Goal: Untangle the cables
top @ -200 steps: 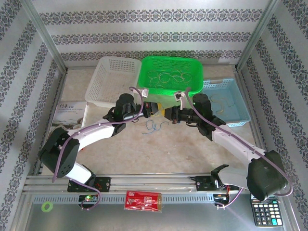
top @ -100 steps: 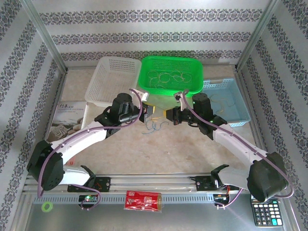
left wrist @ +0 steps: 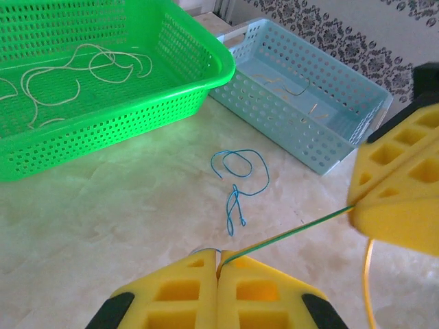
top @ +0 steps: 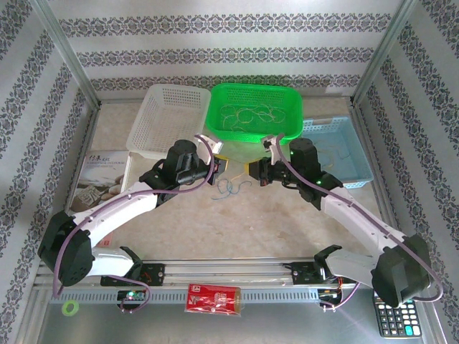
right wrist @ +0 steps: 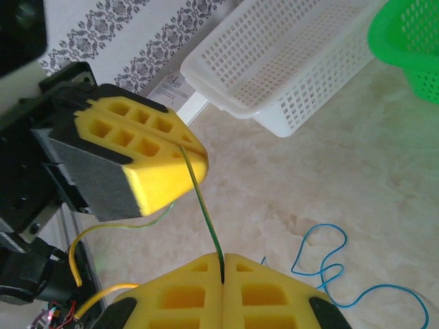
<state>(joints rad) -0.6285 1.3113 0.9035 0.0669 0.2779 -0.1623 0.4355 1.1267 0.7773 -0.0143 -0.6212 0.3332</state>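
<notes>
green cable (left wrist: 288, 236): taut between left gripper (left wrist: 218, 259) and right gripper (right wrist: 223, 266), both pinched shut on it | blue cable (left wrist: 240, 179): loose on table (left wrist: 103, 205) below it | green basket (left wrist: 223, 68): looped cream cables (left wrist: 68, 79) inside | blue basket (left wrist: 312, 140): few thin wires (left wrist: 296, 89) inside | white basket (right wrist: 288, 62): just beside green basket, left

Table (top: 237, 222) bears three baskets (top: 254, 87) and blue cable (top: 229, 188).

Left gripper (top: 219, 165): yellow pads (left wrist: 185, 291) pressed together, pinching green cable (left wrist: 288, 235). Right gripper (top: 251, 170): pads likewise together, pinching same cable's other end. Both arms reach forward, forearms angled inward. Pincers face each other tip to tip, near but apart.
</notes>
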